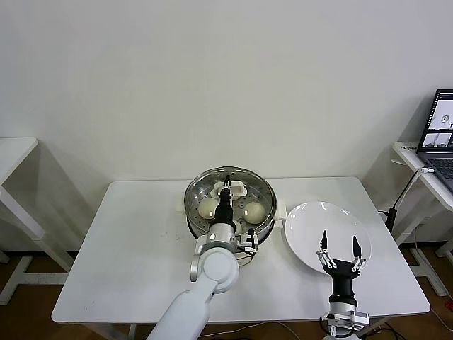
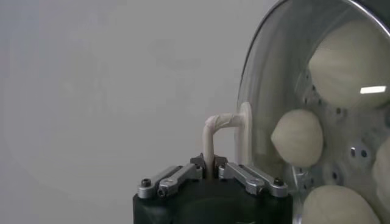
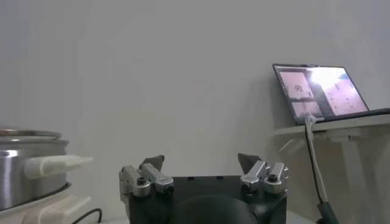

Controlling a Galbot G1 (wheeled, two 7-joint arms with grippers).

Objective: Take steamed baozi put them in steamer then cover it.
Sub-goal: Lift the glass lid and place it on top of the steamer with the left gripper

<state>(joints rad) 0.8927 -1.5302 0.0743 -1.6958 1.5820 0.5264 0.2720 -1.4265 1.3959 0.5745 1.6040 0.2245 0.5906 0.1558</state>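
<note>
The right pincer [image 1: 340,249] hangs near the robot with its fingers spread wide, over the empty white plate [image 1: 311,234]. Farther back on the counter [image 1: 134,248], the left pincer [image 1: 227,185] grips the white handle [image 2: 223,126] of the glass lid [image 2: 268,79]. The lid sits over the round steamer [image 1: 195,195]. Through the glass, four baozi [image 2: 296,137] show, some cut off at the edge.

the left arm [image 1: 214,273] is glossy white with rounded joint housings and a silver collar before its black wrist. each gripper, left gripper [image 2: 211,168] and right gripper [image 1: 340,249], has a black body, silver metal finger links with dark screws, and dark pointed tips.
</note>
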